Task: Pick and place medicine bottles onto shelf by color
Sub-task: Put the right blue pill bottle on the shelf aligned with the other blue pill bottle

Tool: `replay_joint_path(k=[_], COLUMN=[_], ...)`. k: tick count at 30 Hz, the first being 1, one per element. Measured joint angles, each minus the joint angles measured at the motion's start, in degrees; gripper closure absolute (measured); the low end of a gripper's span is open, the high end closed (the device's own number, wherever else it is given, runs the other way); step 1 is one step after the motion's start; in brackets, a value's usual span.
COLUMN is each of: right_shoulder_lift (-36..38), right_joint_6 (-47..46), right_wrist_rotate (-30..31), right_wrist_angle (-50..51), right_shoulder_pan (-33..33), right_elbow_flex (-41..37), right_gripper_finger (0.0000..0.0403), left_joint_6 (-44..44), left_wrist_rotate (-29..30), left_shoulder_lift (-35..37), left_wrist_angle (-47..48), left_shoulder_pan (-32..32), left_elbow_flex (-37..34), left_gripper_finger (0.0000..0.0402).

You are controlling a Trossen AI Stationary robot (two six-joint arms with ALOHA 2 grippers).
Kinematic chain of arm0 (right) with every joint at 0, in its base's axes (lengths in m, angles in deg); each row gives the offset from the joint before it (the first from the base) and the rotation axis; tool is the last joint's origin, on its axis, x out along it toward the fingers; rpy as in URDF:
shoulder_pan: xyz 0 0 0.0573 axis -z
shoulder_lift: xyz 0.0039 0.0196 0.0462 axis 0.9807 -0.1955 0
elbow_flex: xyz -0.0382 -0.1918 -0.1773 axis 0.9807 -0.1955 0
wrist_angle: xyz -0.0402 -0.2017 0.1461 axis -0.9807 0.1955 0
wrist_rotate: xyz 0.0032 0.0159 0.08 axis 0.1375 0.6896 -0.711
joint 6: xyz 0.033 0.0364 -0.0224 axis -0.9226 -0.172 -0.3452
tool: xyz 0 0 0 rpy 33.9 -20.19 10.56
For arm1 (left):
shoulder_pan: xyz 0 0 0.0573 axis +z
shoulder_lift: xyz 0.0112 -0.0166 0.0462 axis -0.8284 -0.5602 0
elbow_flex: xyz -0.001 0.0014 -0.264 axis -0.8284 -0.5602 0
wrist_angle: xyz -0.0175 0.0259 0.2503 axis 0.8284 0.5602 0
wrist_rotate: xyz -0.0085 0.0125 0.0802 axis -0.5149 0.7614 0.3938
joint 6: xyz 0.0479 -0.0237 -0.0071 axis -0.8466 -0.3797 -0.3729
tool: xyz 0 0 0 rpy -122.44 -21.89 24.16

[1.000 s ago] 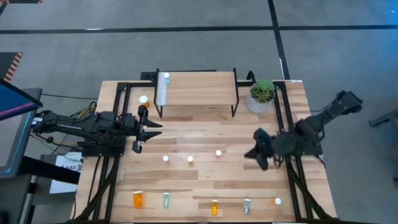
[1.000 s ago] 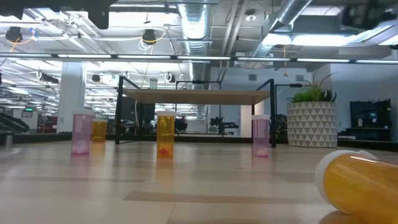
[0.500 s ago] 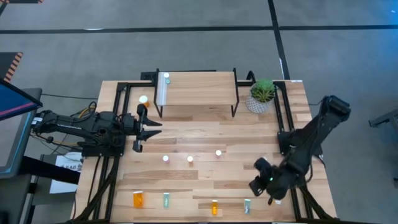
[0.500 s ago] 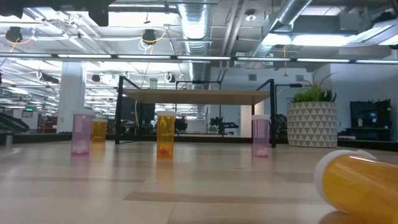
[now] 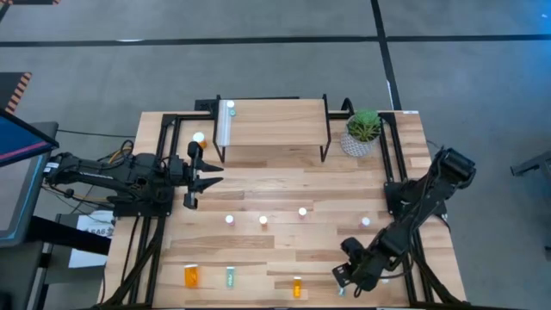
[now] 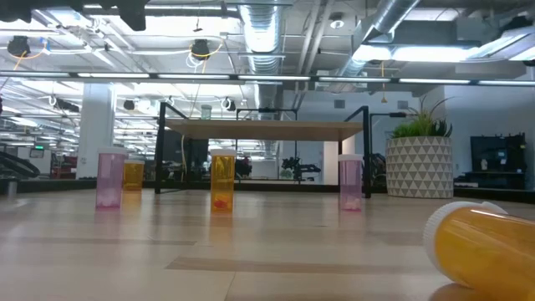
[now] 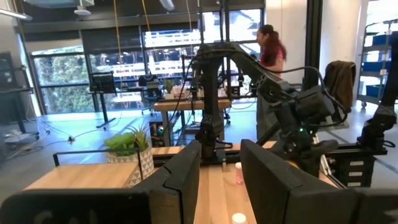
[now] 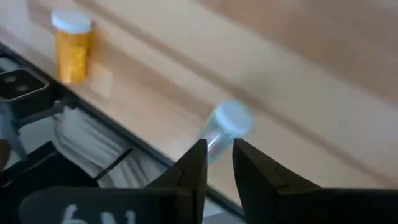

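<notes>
**Right arm brought down to the front row**

The left end effector [image 5: 191,179] is held at the surface's [image 5: 284,185] left edge, unmoved, its fingers slightly apart and empty. On the shelf [image 5: 274,121] one green bottle [image 5: 231,109] is seen at the left end. Three bottles [image 5: 263,220] stand mid-surface; another pink bottle [image 5: 365,222], earlier hidden by the right arm, is now uncovered. The right end effector [image 5: 344,274] has been swung from mid-right to the front edge, over a lying bottle [image 8: 222,124]. Its fingers [image 8: 194,167] are narrowly apart, just short of that bottle's cap, nothing clamped.
</notes>
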Motion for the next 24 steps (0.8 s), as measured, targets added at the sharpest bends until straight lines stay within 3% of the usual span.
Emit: replay_joint_path(k=[5, 16, 24], right_shoulder_lift=[-2.58, -12.10, -16.82], right_joint_6=[-1.44, -0.25, -3.31], right_wrist_rotate=[0.36, 0.49, 0.07], right_wrist_angle=[2.37, 24.57, 22.55], right_shoulder_pan=[-0.33, -0.70, -2.97], right_elbow_flex=[4.39, 23.22, 24.83], right_gripper_finger=[0.0279, 0.0279, 0.0250], left_joint_6=[-0.21, -0.37, -0.33], left_wrist_rotate=[0.00, 0.61, 0.61], left_shoulder_lift=[0.02, 0.00, 0.02], left_wrist_angle=[0.02, 0.09, 0.11], left_shoulder_pan=[0.07, 0.07, 0.05], left_elbow_flex=[0.00, 0.02, 0.00], left_gripper_finger=[0.0295, 0.0295, 0.0295])
